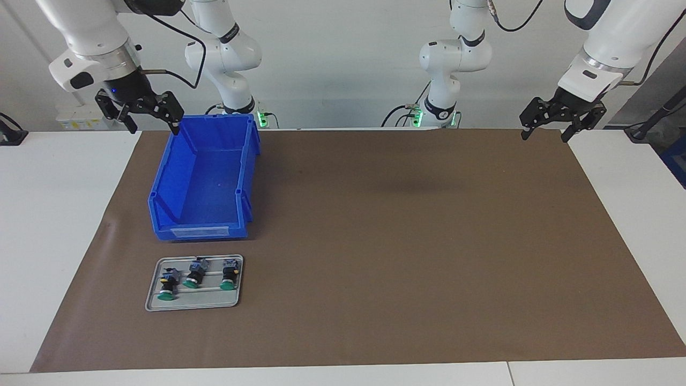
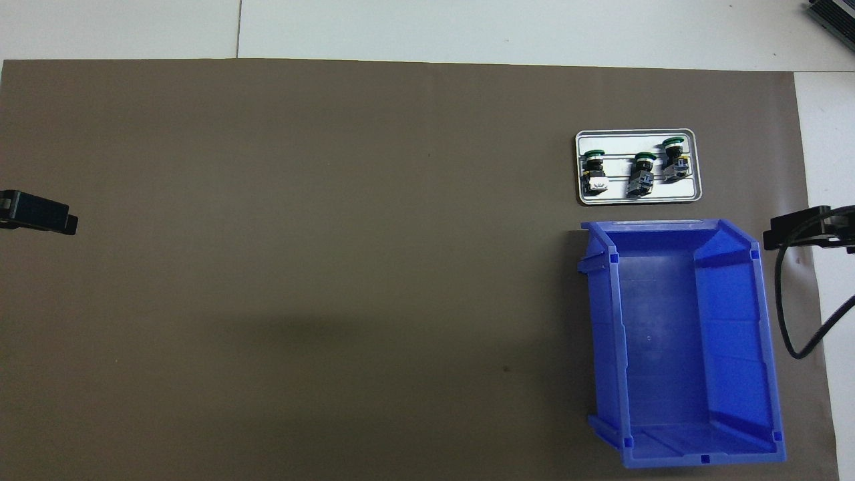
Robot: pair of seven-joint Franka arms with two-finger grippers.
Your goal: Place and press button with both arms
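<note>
Three green-capped buttons [image 1: 195,274] [image 2: 638,175] lie on their sides on a small grey tray [image 1: 155,303] [image 2: 693,194] at the right arm's end of the brown mat. My right gripper [image 1: 151,122] is open and empty, raised over the mat's edge beside the blue bin's corner nearest the tray; only its tip [image 2: 798,228] shows in the overhead view. My left gripper [image 1: 545,132] is open and empty, raised over the mat's edge at the left arm's end; its tip [image 2: 40,212] shows in the overhead view. Both arms wait.
An empty blue bin [image 1: 166,225] [image 2: 604,347] stands nearer to the robots than the tray, almost touching it. A brown mat [image 1: 407,241] [image 2: 300,254] covers most of the white table. A black cable [image 2: 785,314] hangs from the right arm beside the bin.
</note>
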